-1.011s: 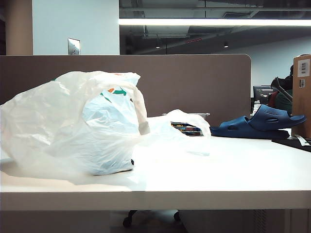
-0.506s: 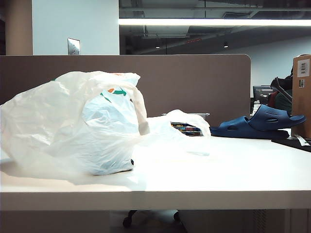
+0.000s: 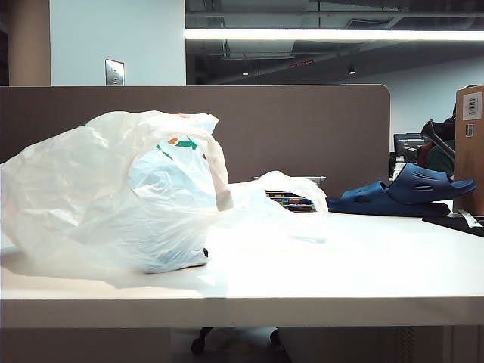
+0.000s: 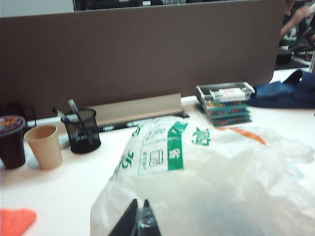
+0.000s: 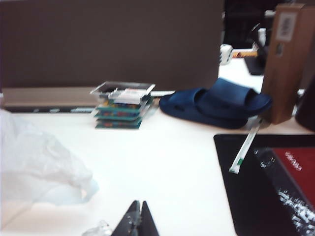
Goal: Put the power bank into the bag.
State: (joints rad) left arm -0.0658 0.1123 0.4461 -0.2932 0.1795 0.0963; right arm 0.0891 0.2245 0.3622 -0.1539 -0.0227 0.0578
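Your left gripper [image 4: 139,221] hangs above the crinkly translucent white plastic bag [image 4: 206,191], fingers pinched together empty, like your right gripper [image 5: 138,220] over the white table [image 5: 167,162].

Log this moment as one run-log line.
bag: on table, closed-looking | power bank: not visible | left tool: shut, empty, above bag | right tool: shut, empty, over table

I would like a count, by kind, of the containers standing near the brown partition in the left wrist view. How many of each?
Paper cup: 1
Dark cup: 1
Mesh pen holder: 1
Clear lidded box: 1
Total: 4
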